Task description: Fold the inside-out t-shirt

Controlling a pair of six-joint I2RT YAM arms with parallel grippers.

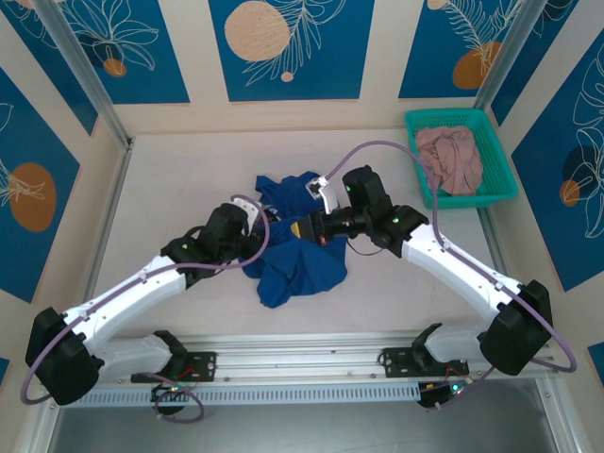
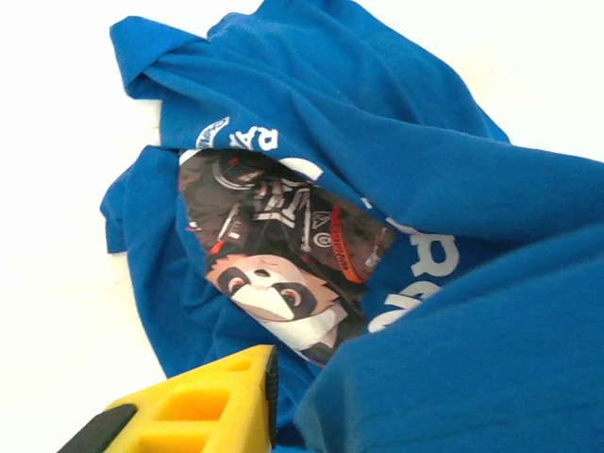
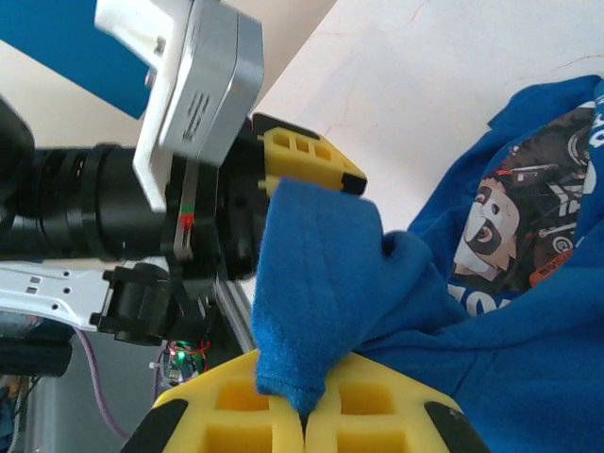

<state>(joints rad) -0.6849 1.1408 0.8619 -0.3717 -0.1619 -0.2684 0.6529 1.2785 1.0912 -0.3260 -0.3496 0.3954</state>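
One royal-blue soft cloth t-shirt (image 1: 288, 269), cartoon print exposed, is heaped at the centre of the pale table (image 1: 189, 179). A blue fold is pinched between the closed yellow jaws of the right gripper (image 3: 304, 420). Cloth is touched by the left gripper (image 1: 262, 238); its jaws are partly open, but whether they are moving cannot be told. A dusty-pink garment (image 1: 451, 159) is kept in a green plastic basket (image 1: 500, 193).

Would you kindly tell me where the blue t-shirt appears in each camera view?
Top external: t-shirt crumpled mid-picture on the table.
Left wrist: t-shirt across centre and right.
Right wrist: t-shirt at right, one fold pinched in the right gripper.
Shared landmark: the panda print, in both wrist views.
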